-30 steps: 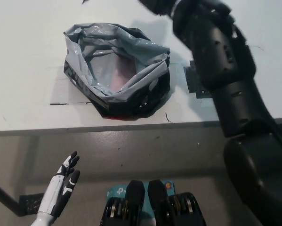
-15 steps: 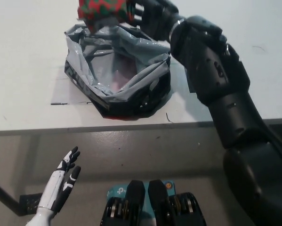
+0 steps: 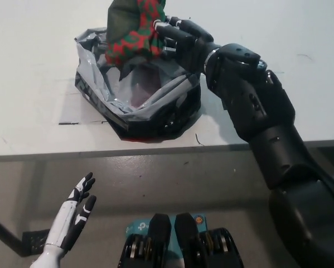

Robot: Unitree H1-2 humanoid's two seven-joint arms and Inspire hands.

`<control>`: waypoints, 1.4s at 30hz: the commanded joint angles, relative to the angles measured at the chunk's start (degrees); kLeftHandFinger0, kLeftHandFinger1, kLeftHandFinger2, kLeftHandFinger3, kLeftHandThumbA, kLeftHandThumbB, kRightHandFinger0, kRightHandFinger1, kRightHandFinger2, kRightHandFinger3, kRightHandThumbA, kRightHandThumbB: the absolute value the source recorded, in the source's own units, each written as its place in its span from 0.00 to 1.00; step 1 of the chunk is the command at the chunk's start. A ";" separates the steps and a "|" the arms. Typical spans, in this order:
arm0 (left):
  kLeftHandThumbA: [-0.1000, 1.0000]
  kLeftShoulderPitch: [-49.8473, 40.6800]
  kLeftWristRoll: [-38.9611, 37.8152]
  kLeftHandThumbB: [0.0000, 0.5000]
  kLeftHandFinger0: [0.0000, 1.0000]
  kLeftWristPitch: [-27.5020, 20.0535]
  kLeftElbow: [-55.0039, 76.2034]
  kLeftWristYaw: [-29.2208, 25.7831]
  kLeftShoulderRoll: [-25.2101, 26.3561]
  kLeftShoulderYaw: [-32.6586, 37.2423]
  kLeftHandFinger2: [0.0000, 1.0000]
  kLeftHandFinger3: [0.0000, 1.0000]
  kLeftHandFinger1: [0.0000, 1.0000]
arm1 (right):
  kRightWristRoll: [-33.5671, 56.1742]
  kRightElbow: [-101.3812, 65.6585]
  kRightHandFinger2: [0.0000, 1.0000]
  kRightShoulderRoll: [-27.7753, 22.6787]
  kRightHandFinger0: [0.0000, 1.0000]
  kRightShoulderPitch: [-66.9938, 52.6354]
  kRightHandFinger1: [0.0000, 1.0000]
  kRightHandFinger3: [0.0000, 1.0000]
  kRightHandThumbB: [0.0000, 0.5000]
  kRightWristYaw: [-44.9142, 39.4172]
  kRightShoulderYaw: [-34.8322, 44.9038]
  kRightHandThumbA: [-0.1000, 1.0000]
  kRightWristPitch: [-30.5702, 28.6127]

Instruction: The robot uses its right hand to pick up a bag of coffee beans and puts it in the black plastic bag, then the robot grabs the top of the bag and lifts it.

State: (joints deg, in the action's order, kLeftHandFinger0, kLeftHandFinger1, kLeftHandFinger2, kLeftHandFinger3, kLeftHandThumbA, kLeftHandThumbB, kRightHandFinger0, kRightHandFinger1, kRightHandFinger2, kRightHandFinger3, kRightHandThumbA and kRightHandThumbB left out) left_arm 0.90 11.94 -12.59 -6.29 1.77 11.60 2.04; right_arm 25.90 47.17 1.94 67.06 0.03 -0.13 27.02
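The right hand (image 3: 180, 39) is clamped on the coffee bag (image 3: 134, 32), its fingers (image 3: 168, 30) wrapped round the bag's right side. The black arm runs from the hand down to the lower right, crossing the table edge.

The coffee bag, patterned in red and green with a dark upper part, hangs tilted over the far rim of the plastic bag (image 3: 139, 89). Its lower end seems to dip just inside the opening, though the view does not show whether it touches the lining.

The plastic bag sits on the white table (image 3: 33, 67), near the table's front edge. Its mouth is wide open and its top is rolled down, showing a grey inside and a black outside. The hand is just beside the bag's far right rim.

The left hand (image 3: 74, 215) rests well below the plastic bag, off the table, over the floor, with its fingers spread and holding nothing.
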 commanded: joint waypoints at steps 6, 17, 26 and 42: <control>1.00 1.87 -0.70 0.38 1.00 -0.15 1.44 0.93 0.75 -0.07 1.00 1.00 1.00 | -7.21 -5.85 0.83 -1.34 0.00 2.10 0.45 0.68 0.36 -4.18 -5.37 0.01 -0.30; 1.00 2.30 -0.23 0.39 1.00 -0.35 1.33 1.08 1.03 0.21 1.00 1.00 1.00 | -13.94 -6.28 0.70 -3.58 0.01 1.85 0.41 0.58 0.28 -8.18 -11.75 0.08 -2.63; 1.00 2.48 -0.06 0.39 1.00 0.92 2.01 1.32 0.97 0.15 1.00 1.00 1.00 | -17.62 -6.16 0.64 -4.45 0.06 2.23 0.41 0.46 0.35 -9.57 -13.20 0.07 -2.68; 1.00 3.15 -0.32 0.38 0.99 0.39 1.45 1.46 1.12 0.20 1.00 1.00 1.00 | -24.45 -7.86 0.79 -5.82 0.55 1.18 0.70 0.71 0.46 -12.19 -15.91 0.26 -6.94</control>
State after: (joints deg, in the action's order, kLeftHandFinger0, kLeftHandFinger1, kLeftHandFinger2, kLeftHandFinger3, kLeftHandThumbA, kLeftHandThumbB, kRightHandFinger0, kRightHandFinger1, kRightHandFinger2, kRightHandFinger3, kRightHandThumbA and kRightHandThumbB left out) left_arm 3.07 11.99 -11.35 -6.23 2.84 11.86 2.21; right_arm 3.84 42.28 -3.21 64.96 -11.04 -16.35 25.31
